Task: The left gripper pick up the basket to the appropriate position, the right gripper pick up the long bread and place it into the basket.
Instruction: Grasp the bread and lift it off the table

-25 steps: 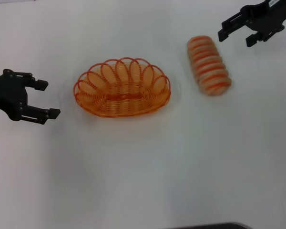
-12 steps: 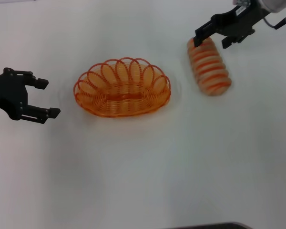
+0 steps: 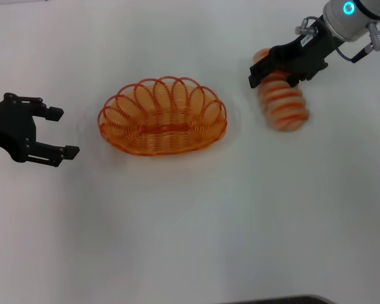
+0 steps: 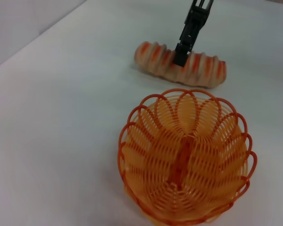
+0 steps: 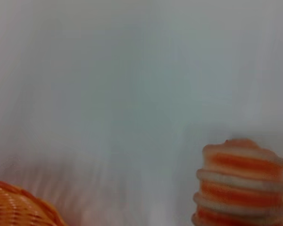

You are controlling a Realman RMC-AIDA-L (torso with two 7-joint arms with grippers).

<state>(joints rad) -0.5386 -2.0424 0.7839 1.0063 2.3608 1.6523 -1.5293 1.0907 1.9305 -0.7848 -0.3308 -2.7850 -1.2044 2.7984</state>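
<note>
The orange wire basket [image 3: 117, 109] rests on the white table, centre left. My left gripper [image 3: 68, 132] hovers to its left, a short gap away, open and empty. The long bread [image 3: 285, 104], tan with orange ridges, lies to the basket's right. My right gripper [image 3: 273, 77] has come down over the bread's far half, open, with a finger on each side of the loaf. The left wrist view shows the basket [image 4: 146, 155] close up, the long bread [image 4: 203, 70] behind it and a black finger [image 4: 191, 33] of the right gripper in front of the loaf. The right wrist view shows the bread's end [image 5: 243, 183] and the basket's rim [image 5: 19, 207].
The white table [image 3: 190, 228] stretches bare around the basket and bread. A dark edge [image 3: 278, 299] shows at the table's near side.
My right gripper has swung in from the far right and lowered over the bread's far half. The left gripper and the basket have stayed put.
</note>
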